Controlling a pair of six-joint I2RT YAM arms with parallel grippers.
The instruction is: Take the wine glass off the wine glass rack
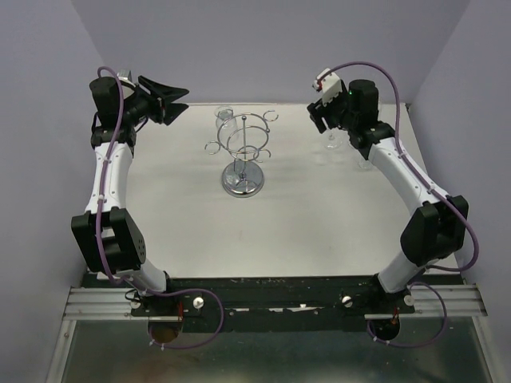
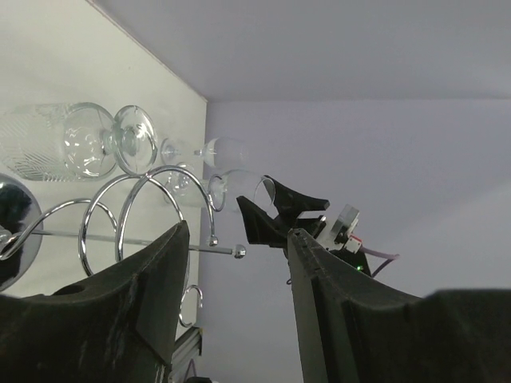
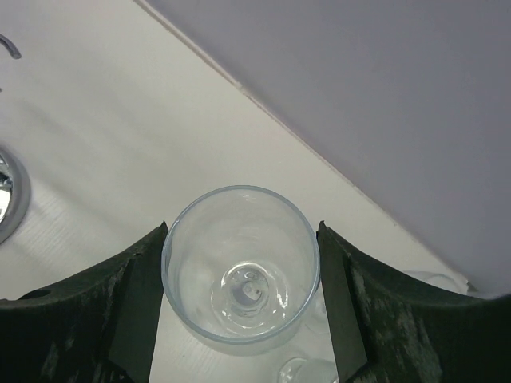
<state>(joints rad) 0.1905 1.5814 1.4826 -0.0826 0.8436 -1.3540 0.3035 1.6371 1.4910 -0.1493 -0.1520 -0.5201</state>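
Note:
The chrome wine glass rack (image 1: 243, 155) stands mid-table on its round mirror base. One clear wine glass (image 1: 225, 120) hangs from a ring at its back left; it also shows in the left wrist view (image 2: 96, 140) beside the rings (image 2: 152, 207). My right gripper (image 1: 325, 120) is at the back right, away from the rack. In the right wrist view (image 3: 241, 227) its fingers touch both sides of the rim of an upright wine glass (image 3: 239, 267). My left gripper (image 1: 180, 104) is open and empty at the back left, pointing at the rack (image 2: 238, 231).
Another clear glass (image 1: 363, 163) stands on the table by the right arm; part of it shows in the right wrist view (image 3: 307, 371). The back wall runs close behind both grippers. The rack's base edge (image 3: 8, 199) is to the left of the right gripper.

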